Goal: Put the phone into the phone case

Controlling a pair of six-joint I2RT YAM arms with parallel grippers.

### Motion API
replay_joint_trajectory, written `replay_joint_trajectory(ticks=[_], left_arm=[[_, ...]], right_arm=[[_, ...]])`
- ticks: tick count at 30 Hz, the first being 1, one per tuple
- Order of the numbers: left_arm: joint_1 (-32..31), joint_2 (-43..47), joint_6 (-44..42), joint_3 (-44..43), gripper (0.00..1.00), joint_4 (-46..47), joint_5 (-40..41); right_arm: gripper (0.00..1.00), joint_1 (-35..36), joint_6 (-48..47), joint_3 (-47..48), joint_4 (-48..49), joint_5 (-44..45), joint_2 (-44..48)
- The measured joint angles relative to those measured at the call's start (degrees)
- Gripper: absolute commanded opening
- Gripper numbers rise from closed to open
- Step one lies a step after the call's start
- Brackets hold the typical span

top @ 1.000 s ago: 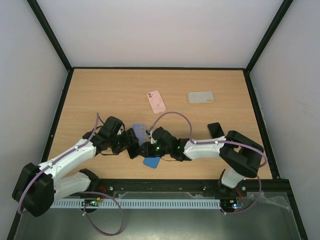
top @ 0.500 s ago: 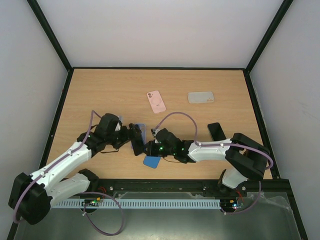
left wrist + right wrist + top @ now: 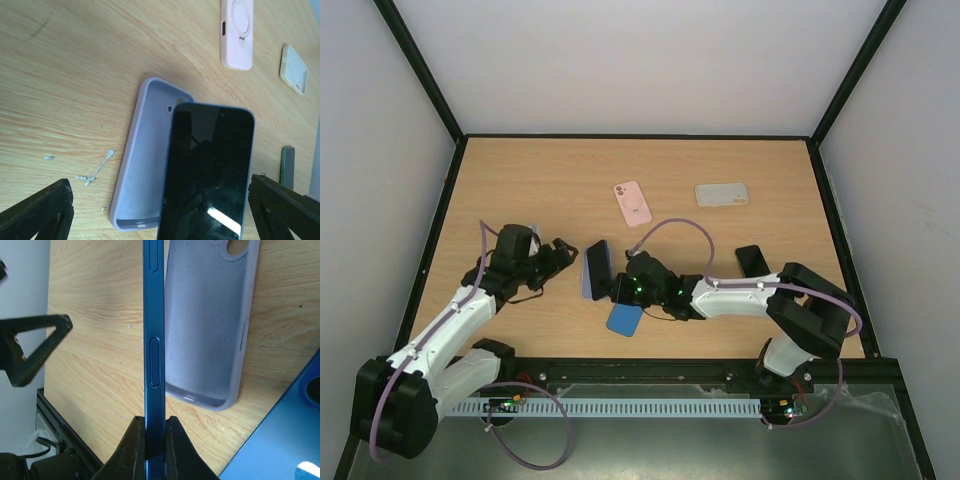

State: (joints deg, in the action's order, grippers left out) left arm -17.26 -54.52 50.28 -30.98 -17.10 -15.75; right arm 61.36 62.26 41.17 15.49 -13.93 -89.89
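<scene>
The phone point(image 3: 154, 340), blue-edged with a dark screen point(image 3: 207, 170), is held on its long edge, and my right gripper point(image 3: 154, 440) is shut on its lower end. In the top view it point(image 3: 597, 266) stands tilted just left of the right gripper point(image 3: 618, 289). The phone case point(image 3: 142, 160) is lilac and lies open side up on the table, partly under the phone; in the right wrist view the case point(image 3: 207, 320) lies right beside the phone. My left gripper point(image 3: 555, 255) stands open left of both, holding nothing.
A blue phone point(image 3: 625, 319) lies just in front of the right gripper. A pink case point(image 3: 632, 203) and a clear case point(image 3: 722, 194) lie farther back, and a black phone point(image 3: 752, 262) lies at the right. Small white crumbs point(image 3: 95, 170) lie left of the lilac case.
My left gripper has opened and drawn back to the left, away from the phone. My right gripper has shut on the phone and now holds it alone above the lilac case.
</scene>
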Motion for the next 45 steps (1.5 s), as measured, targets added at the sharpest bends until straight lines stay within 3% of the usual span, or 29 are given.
replay_joint_trajectory(ticks=[11, 20, 29, 41, 45], left_arm=[[0.46, -6.67, 0.5, 8.24, 0.81, 10.43, -4.26], [0.46, -14.86, 1.36, 10.4, 0.63, 19.93, -7.1], [0.09, -18.36, 2.82, 12.76, 0.53, 29.22, -10.43], [-3.1, -21.35, 6.88, 14.01, 0.42, 35.89, -10.4], [-3.32, -21.27, 7.13, 13.99, 0.4, 35.58, -9.7]], right_arm=[[0.02, -2.86, 2.75, 2.34, 0.33, -0.96, -6.4], [0.02, -2.86, 3.76, 3.45, 2.95, -2.86, -8.98], [0.02, -2.86, 5.11, 4.11, 7.61, -5.27, -12.15], [0.02, -3.67, 6.84, 3.15, 12.33, -6.84, -13.75], [0.09, -3.78, 6.14, 2.99, 12.5, -6.84, -13.73]])
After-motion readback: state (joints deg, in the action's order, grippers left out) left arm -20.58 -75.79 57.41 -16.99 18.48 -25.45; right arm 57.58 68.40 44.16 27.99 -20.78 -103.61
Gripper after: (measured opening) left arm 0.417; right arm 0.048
